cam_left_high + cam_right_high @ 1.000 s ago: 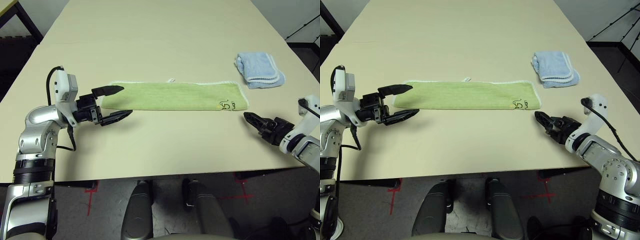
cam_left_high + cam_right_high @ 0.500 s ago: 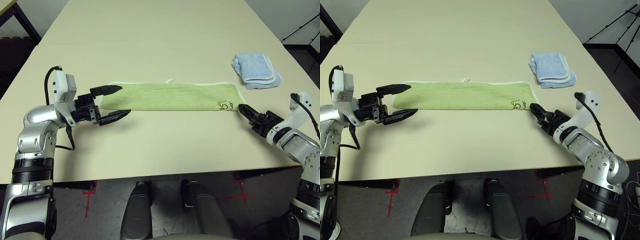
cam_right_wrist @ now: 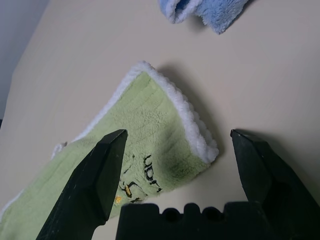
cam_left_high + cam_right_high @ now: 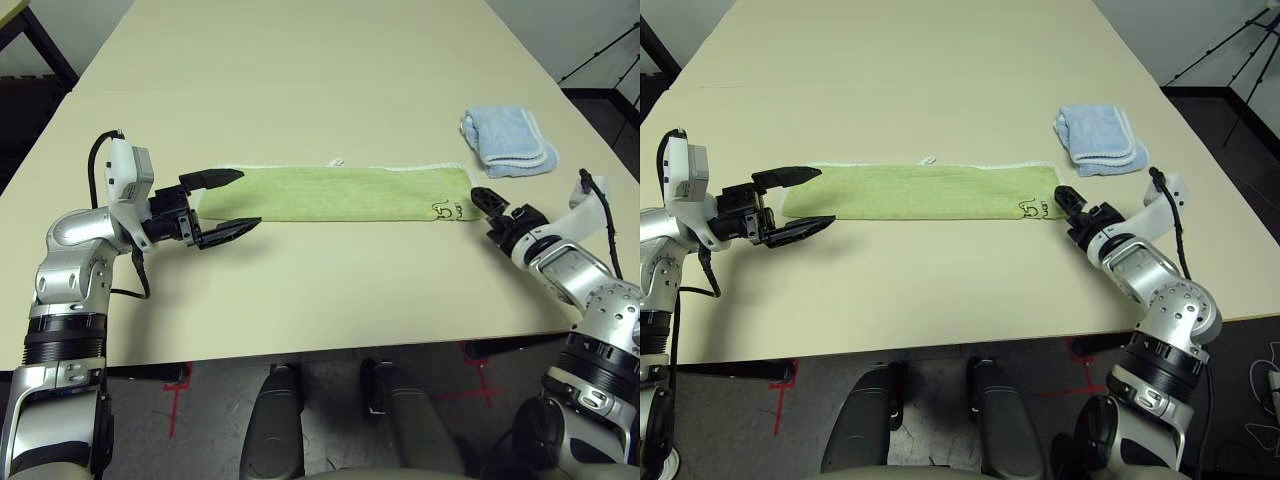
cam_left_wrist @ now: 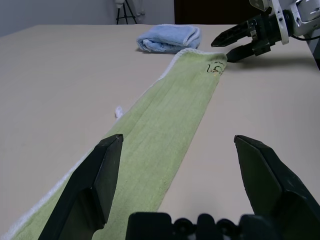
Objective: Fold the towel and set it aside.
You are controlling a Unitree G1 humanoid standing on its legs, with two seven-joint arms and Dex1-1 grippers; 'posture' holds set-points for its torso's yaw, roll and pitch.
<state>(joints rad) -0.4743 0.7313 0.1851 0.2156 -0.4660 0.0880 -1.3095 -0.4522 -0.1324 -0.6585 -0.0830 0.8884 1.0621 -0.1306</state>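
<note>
The green towel (image 4: 335, 193) lies flat on the table (image 4: 320, 80) as a long narrow strip, prob. already folded once lengthwise, w/ white edging along the far side and the black handwritten mark at the end nearest the right gripper (image 4: 486, 205). That gripper sits right at the marked short end; its wrist view shows both fingers wide apart w/ the towel's corner and mark between them, nothing clamped. Whether a fingertip touches the cloth can't be told. Placement makes sense: jaws straddling the end corner is the setup for pinching that end. The left gripper (image 4: 228, 200) is at the opposite short end, also spread open and holding nothing, far finger over the towel's far corner, near finger over bare table just beside the near edge, pointing along the strip toward the other gripper. So both ends are bracketed, likely so the strip can be picked up by its ends and folded in half across its length. Judged stage: approach done or nearly, grasp not yet made; second fold and setting aside remain. A smaller pale blue towel (image 4: 508, 142), folded, rests beyond the right gripper, near it but apart from the green one, maybe marking the set-aside spot.
</note>
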